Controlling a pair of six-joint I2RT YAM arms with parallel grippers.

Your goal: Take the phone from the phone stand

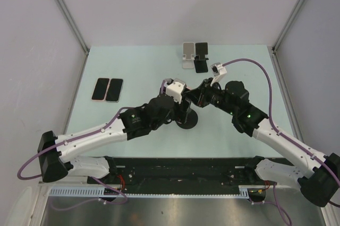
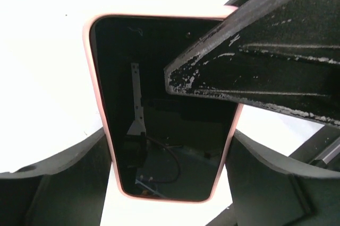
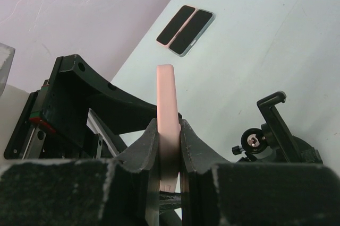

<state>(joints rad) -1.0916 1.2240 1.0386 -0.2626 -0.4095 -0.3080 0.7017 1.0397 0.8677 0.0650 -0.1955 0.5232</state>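
Note:
The phone [image 3: 166,104], dark-screened in a pink case, stands on edge, and my right gripper [image 3: 167,137] is shut on its upper part. In the left wrist view the phone [image 2: 159,130] faces the camera between the fingers of my left gripper [image 2: 167,146], which is open; whether its fingers touch the case edges I cannot tell. A right finger [image 2: 255,56] crosses the phone's upper right corner there. The black phone stand [image 3: 279,133] stands empty on the table below the phone; its round base [image 1: 186,123] shows under the two grippers [image 1: 191,101].
Two phones [image 1: 107,89] lie side by side at the table's left and show in the right wrist view [image 3: 186,23] too. A silver stand [image 1: 188,54] and a black one stand at the back. Walls enclose the table.

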